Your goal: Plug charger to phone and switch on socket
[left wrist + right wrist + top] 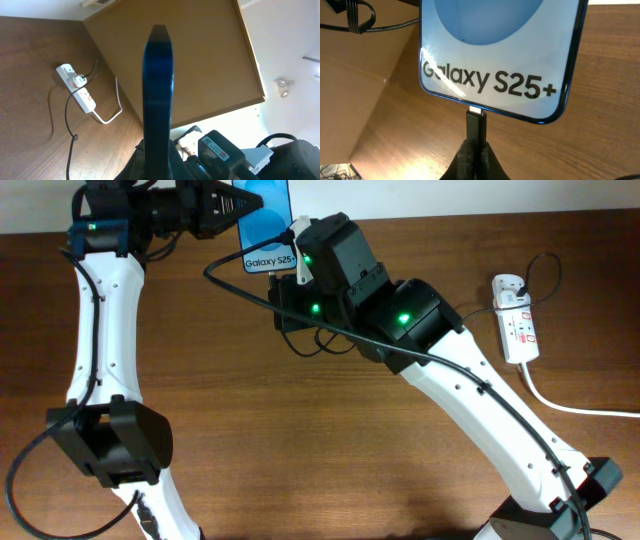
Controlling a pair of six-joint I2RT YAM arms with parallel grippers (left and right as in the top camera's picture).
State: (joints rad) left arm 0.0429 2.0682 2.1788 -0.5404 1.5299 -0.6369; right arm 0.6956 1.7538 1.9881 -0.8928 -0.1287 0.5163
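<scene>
Left hand (228,207) clamps the phone (500,50) at the far counter (300,430) edge. Right hand (475,152) pinches the stiff little plug (476,122), tip meeting the phone's end. Phone seems light, rigid, slick glass: hold its edges. Socket (517,325) lies right, well apart.

Dark wood-grain table (300,430), tan panel (200,60) — pale wall (520,192) beyond

Robotics lab: 2 arms (100,330) at a wooden table (300,440)
</scene>
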